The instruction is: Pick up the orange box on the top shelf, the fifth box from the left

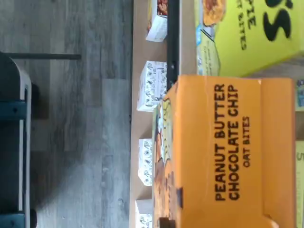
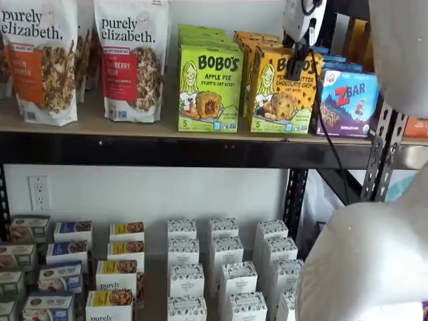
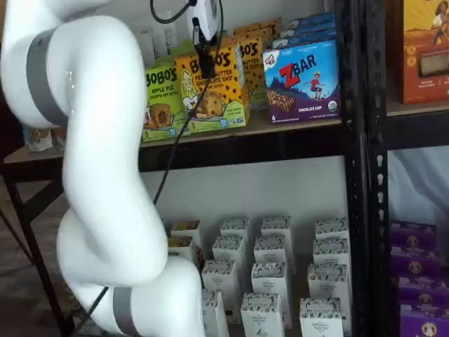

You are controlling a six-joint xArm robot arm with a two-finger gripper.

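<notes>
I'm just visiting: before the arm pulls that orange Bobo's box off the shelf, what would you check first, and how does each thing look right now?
1. Right box: the hand is at the orange box, not the green Apple Pie box or the ZBar box. Ok.
2. Hand closed on the box: its black fingers sit at the box's top front in both shelf views. Ok.
3. Box lifted off the top shelf: its base looks level with the neighbours'. Cannot tell.
4. Box upright, not tilted. Ok.
5. Neighbours clear: both stand close beside it and could be dragged. Cannot tell.
6. Cable free: it hangs in front of the shelf. Ok.
</notes>
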